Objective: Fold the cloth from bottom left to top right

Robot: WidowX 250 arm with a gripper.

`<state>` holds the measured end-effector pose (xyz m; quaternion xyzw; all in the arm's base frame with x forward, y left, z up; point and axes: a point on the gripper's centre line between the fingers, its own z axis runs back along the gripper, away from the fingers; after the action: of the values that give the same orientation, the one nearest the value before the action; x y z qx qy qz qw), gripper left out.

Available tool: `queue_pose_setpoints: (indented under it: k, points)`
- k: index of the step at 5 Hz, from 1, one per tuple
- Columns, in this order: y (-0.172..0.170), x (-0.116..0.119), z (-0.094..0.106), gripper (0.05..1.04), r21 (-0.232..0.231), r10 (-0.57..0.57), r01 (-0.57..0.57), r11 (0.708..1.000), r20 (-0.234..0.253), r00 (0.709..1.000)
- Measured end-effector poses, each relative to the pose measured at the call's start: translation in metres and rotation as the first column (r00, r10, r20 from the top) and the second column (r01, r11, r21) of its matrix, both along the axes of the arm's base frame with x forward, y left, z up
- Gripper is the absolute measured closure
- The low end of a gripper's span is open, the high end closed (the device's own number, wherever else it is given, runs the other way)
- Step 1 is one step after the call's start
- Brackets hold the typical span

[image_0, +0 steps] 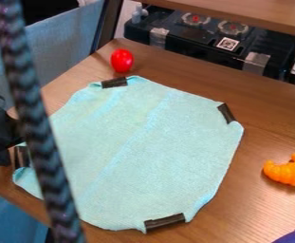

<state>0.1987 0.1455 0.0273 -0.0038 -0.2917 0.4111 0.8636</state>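
One pale turquoise cloth, soft and almost square, lies unfolded on the brown wood-grain desk, shallow creases running across it. Short black strips lie at its corners; the left strip is near the desk's left edge, the right strip diagonally opposite. The black robot pincer is beside the left corner; whether it is open, closed or gripping cloth cannot be told. Step in hand, as judged: securing that corner. Best practice: take a small, firm pinch at the strip, lift just clear, then carry it low and evenly towards the right strip; too shallow a bite may slip, too low a path may bunch the fabric. A glossy red egg-shaped object sits near the desk's far corner; a curved orange toy lies beyond the cloth's right side.
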Motion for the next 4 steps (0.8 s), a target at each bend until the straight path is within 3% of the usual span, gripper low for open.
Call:
queue_pose_setpoints:
  k: [1, 3, 4]
  points:
    - [-0.001, -0.0018, -0.0015, 0.133, -0.002, 0.002, -0.002, 1.0, -0.006, 1.0]
    - [-0.0027, -0.0034, -0.0068, 0.716, 0.005, -0.017, 0.017, 1.0, -0.025, 1.0]
    - [-0.0047, -0.0048, -0.0079, 0.919, 0.007, -0.026, 0.026, 1.0, -0.024, 0.999]
